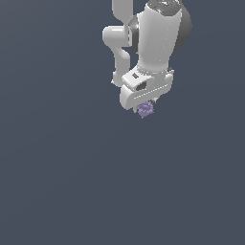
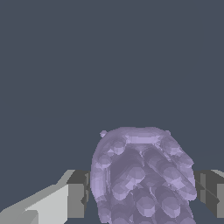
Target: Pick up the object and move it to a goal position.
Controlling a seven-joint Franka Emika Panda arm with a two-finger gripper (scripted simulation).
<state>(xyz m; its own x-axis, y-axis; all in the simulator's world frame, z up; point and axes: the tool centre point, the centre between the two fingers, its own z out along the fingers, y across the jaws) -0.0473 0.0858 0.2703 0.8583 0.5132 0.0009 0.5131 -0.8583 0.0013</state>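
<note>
The object (image 1: 146, 109) is a small pale purple, bumpy lump. In the exterior view it sits just under the white gripper (image 1: 145, 106), between its fingers, near the upper middle of the picture. In the wrist view the object (image 2: 140, 175) fills the space between the two grey finger pads (image 2: 78, 194), which press against its sides. The gripper (image 2: 142, 192) is shut on the object. The white arm reaches down from the top of the exterior view. The fingertips are mostly hidden by the hand in the exterior view.
A plain dark blue-grey background (image 1: 57, 167) surrounds the arm on all sides; no other objects, edges or goal marker show in either view.
</note>
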